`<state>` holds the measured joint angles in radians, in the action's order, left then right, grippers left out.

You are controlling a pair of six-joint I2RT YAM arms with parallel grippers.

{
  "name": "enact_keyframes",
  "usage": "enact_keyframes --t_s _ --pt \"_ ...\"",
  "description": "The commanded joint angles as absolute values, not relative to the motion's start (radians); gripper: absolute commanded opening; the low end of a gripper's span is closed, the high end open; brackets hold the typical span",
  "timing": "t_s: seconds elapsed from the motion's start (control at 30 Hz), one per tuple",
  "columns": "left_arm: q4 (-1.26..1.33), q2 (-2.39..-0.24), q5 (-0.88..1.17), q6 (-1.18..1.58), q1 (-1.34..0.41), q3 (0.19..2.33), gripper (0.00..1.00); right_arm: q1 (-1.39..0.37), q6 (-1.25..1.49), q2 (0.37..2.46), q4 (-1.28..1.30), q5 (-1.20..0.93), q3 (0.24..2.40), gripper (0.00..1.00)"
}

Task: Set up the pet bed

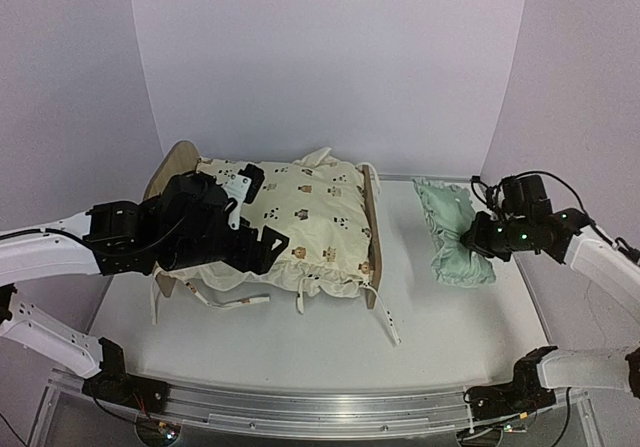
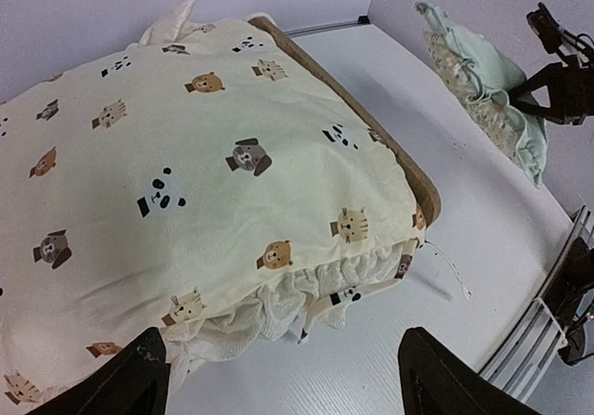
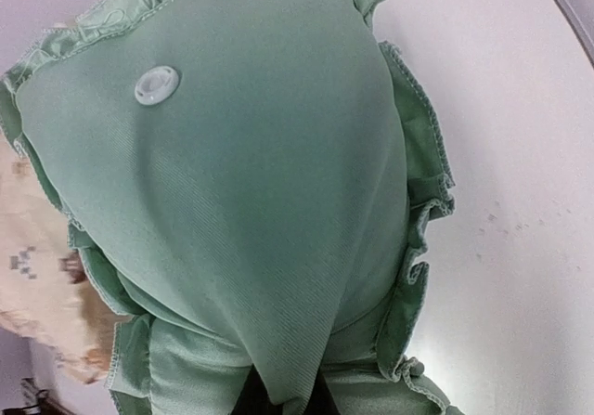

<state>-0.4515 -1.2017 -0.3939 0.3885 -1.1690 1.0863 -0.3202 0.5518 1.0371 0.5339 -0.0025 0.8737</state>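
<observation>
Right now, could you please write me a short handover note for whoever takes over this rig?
Left hand: open, holding nothing, over the near end of the cream cushion.
Right hand: shut on the middle of the mint pillow, which is to the right of the bed.
Pet bed: cushion laid on the frame, its ties hanging loose.
Done: cushion in place.
Left: pillow not yet on the bed; the ties may need fastening.
</observation>
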Motion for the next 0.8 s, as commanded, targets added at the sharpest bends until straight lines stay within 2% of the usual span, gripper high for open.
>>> enact_keyframes --t_s 0.0,0.07,0.33,0.43,0.53,0.63,0.77 --pt "-0.319 -1.227 -0.36 0.368 -1.152 1.151 0.82 -0.321 0.64 0.988 0.351 -0.222 0.922 0.0" --pt "-0.238 -1.218 -0.264 0.354 -1.124 1.146 0.78 -0.321 0.707 0.993 0.229 -0.306 0.918 0.0" --pt "0.033 -1.219 0.184 0.347 -1.022 1.127 0.74 -0.321 1.03 1.111 -0.295 -0.593 0.921 0.0" --pt "0.118 -1.239 0.276 0.366 -1.0 1.129 0.7 -0.322 1.164 1.16 -0.496 -0.65 0.92 0.0" --pt "0.159 -1.278 0.331 0.393 -0.993 1.164 0.72 -0.325 1.272 1.201 -0.648 -0.687 0.921 0.0" --pt "0.194 -1.32 0.342 0.403 -0.992 1.203 0.78 -0.348 1.272 1.206 -0.663 -0.691 0.918 0.0" --pt "0.242 -1.397 0.365 0.407 -0.989 1.261 0.8 -0.396 1.264 1.213 -0.691 -0.709 0.92 0.0"
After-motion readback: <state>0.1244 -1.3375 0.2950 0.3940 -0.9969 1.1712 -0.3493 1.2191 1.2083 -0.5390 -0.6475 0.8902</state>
